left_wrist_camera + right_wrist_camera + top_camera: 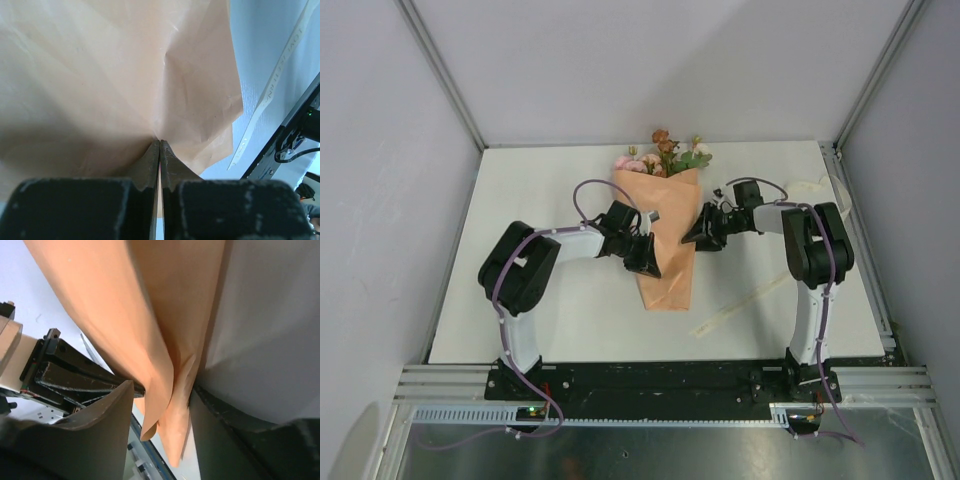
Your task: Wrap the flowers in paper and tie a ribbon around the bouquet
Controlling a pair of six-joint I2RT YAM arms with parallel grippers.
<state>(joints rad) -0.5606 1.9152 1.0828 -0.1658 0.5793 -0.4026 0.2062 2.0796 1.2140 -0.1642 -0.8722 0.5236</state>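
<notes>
The bouquet lies in the middle of the table as a peach-orange paper cone. The flowers stick out of its far end. My left gripper is shut on the cone's left edge. In the left wrist view its fingertips pinch the paper, which puckers there. My right gripper is at the cone's right edge. Its jaws stand open around folded paper layers: the right finger touches them and the left finger stands clear. The ribbon lies loose on the table, to the right of the cone's tip.
The ribbon runs along the table toward my right arm. Another stretch of cream strip lies near the right table edge. Grey walls and metal frame posts enclose the white table.
</notes>
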